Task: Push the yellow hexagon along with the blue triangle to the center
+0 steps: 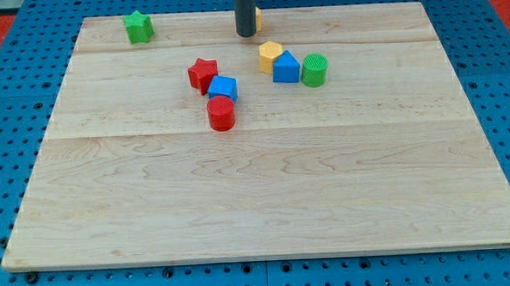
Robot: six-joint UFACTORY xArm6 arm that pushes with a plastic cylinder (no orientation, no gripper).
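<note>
The yellow hexagon (269, 54) sits on the wooden board (266, 194) right of centre, toward the view's top. The blue triangle (285, 67) touches it on its lower right. A green cylinder (314, 70) stands against the triangle's right side. My tip (246, 33) is at the view's top, above and a little left of the yellow hexagon, apart from it. An orange-yellow block (256, 20) is mostly hidden behind the rod.
A red star (203, 74), a blue cube (222, 88) and a red cylinder (221, 113) cluster left of the hexagon. A green star (138, 27) lies at the top left. Blue pegboard (6, 171) surrounds the board.
</note>
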